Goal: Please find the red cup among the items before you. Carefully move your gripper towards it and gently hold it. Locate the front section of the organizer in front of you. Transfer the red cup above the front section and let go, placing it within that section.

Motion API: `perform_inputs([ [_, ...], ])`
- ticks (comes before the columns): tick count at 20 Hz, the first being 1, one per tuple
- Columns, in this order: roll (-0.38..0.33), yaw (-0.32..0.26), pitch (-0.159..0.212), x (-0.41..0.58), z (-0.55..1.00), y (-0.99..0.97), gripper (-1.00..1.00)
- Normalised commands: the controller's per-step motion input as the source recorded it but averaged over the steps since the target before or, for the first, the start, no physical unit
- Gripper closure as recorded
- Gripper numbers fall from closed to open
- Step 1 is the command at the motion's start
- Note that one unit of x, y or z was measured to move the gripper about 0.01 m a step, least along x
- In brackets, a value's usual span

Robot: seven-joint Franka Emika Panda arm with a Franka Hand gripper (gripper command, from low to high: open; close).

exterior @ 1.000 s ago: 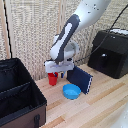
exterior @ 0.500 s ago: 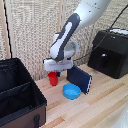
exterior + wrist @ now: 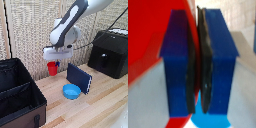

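The red cup (image 3: 52, 68) hangs under my gripper (image 3: 55, 63) near the back wall, above the wooden table. In the wrist view my blue fingers (image 3: 220, 60) are pressed nearly together on the cup's wall, and the red cup (image 3: 150, 35) fills the space beside them. The black organizer (image 3: 31, 106) stands at the exterior view's lower left, well away from the gripper. Its front section (image 3: 17, 102) is the nearer compartment, behind the wall with the strap tag.
A shallow blue bowl (image 3: 71, 91) lies on the table just in front of the cup. A dark blue flat box (image 3: 80, 77) stands tilted beside the bowl. A black appliance (image 3: 111, 52) sits at the exterior view's right.
The gripper has risen clearly with the red cup in it. The bowl, the blue box and the organizer have not moved.
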Motion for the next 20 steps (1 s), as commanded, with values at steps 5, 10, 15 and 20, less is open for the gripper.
perform_inputs([
  [5, 0.048, 0.006, 0.094, -0.010, 0.84, 0.47, 1.00],
  [10, 0.027, 0.017, 0.057, -0.147, 0.79, 0.74, 1.00],
  [15, 0.045, 0.014, 0.049, -0.150, 0.76, 0.75, 1.00],
  [20, 0.042, 0.014, 0.052, -0.158, 0.75, 0.76, 1.00],
])
